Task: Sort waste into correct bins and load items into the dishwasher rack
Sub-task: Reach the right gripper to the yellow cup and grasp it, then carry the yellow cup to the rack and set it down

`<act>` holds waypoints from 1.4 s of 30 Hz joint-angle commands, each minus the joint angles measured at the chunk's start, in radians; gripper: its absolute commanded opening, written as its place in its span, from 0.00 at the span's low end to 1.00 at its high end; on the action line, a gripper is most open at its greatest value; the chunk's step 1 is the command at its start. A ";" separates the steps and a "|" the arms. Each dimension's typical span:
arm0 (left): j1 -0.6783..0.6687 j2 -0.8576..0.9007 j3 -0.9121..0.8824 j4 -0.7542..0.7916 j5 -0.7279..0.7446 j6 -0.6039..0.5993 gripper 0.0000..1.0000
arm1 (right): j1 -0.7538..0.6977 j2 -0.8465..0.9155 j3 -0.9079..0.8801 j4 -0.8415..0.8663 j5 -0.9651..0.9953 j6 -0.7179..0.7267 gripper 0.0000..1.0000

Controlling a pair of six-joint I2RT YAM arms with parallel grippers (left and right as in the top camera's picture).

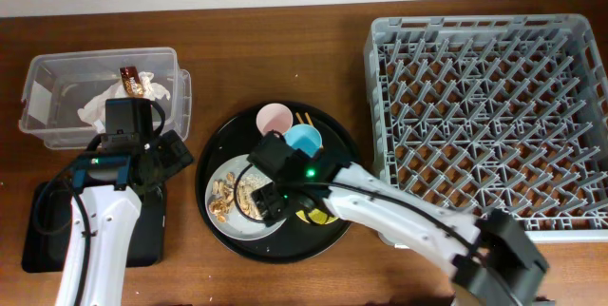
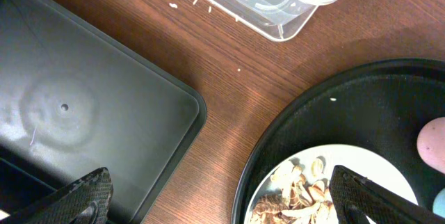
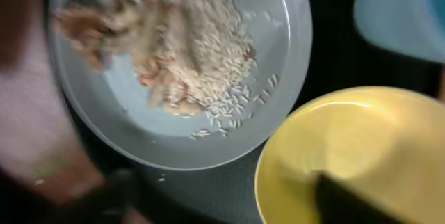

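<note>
Two grippers inspected. We find the left gripper spread wide and empty above the brown wooden table, between the shallow black rectangular tray and the large round black tray.

The right gripper, though blurred, shows its fingers apart, one over the yellow bowl.

On the round tray:
- The round greyish-white plate, bearing tan food scraps, sits at 8 o'clock.
- The bowl sits at 5 o'clock.
- The small pale-pink cup sits at 12 o'clock.
- The small light-blue cup sits at 1 o'clock.

The crumpled white paper napkin and the brown-and-gold foil wrapper lie in the clear rectangular plastic tub. The large grey plastic rack stands at 3 o'clock.
</note>
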 commanded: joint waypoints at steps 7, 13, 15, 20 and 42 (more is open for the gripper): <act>0.002 -0.002 0.001 0.002 -0.011 -0.013 0.99 | -0.004 0.061 0.009 -0.081 0.098 0.261 0.37; 0.002 -0.002 0.001 0.002 -0.011 -0.013 0.99 | 0.023 0.061 -0.058 -0.020 0.101 0.261 0.40; 0.002 -0.003 0.001 0.002 -0.011 -0.013 0.99 | 0.023 0.062 -0.103 0.039 0.105 0.262 0.40; 0.002 -0.002 0.001 0.002 -0.011 -0.013 0.99 | 0.023 0.062 -0.102 0.039 0.105 0.262 0.13; 0.002 -0.003 0.001 0.002 -0.011 -0.013 0.99 | -1.269 -0.029 0.131 -0.217 -1.318 -0.581 0.04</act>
